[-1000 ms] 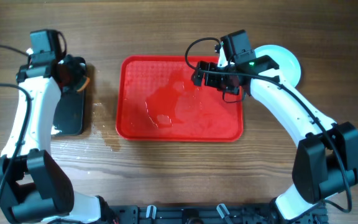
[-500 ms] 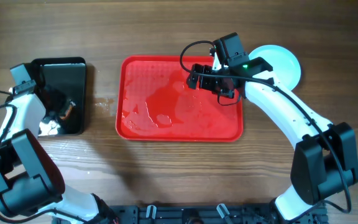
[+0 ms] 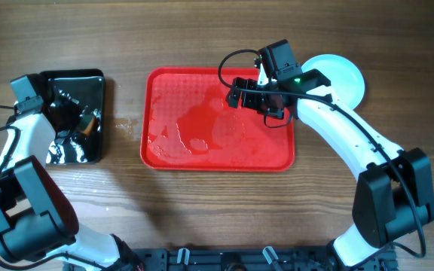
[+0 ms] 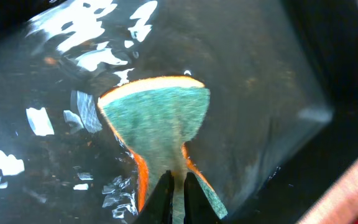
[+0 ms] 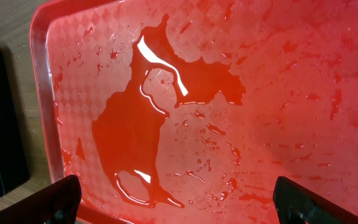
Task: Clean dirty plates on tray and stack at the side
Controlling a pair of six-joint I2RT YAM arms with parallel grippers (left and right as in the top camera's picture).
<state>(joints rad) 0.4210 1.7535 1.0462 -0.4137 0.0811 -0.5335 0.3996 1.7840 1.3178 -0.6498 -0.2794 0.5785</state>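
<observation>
Nearest the lower edge of the overhead frame, both arm bases stand on a brown wooden worktop (image 3: 202, 218).

Left of centre, the left end effector (image 4: 173, 202) is pressed together, pinching the narrow end of a sponge (image 4: 160, 121). The sponge has a green scouring face and an orange edge, and it lies against the wet floor of a glossy black tray (image 3: 81, 79). Bright water glints cover that tray.

In the centre lies the large red tray (image 3: 164, 83), its long side running left to right. Its textured surface is wet, with a broad puddle (image 5: 142, 124) and scattered drops. A few wet patches (image 3: 130, 128) mark the worktop between the two trays.

The right end effector (image 5: 178, 186) hangs over the upper right part of the red tray. Its dark fingers (image 5: 55, 200) are spread wide and hold nothing.

Farthest, at the upper right of the frame, a round pale blue-white plate (image 3: 346, 75) rests on the worktop just beside the red tray's corner. The right arm partly hides it. Whether more plates lie beneath it cannot be told.
</observation>
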